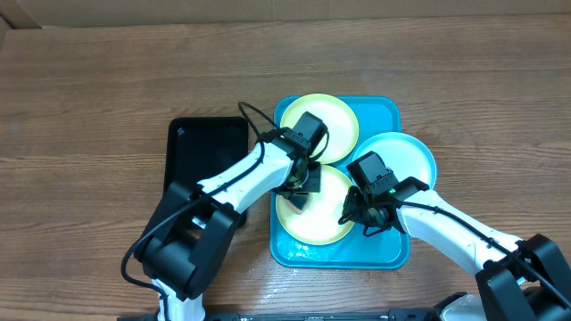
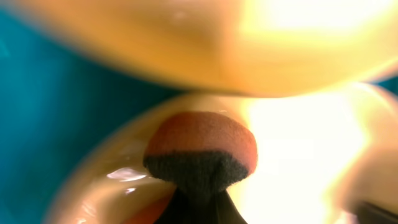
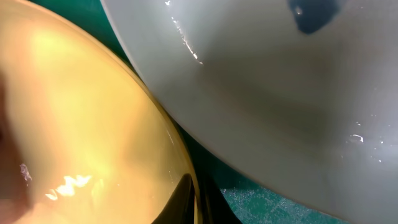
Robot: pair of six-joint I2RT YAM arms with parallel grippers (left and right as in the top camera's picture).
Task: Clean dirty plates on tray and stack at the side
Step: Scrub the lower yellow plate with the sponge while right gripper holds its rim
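The turquoise tray holds three plates: a yellow-green one at the back, a white-bluish one at the right, and a yellow-green one at the front. My left gripper is shut on an orange sponge with a dark scouring side and presses it on the front plate. My right gripper is shut on that plate's right rim, with one finger on each side of the rim. The white plate carries a dark teal smudge.
A black tray lies on the wooden table just left of the turquoise tray. The white plate overhangs the turquoise tray's right rim. A black cable loops above my left wrist.
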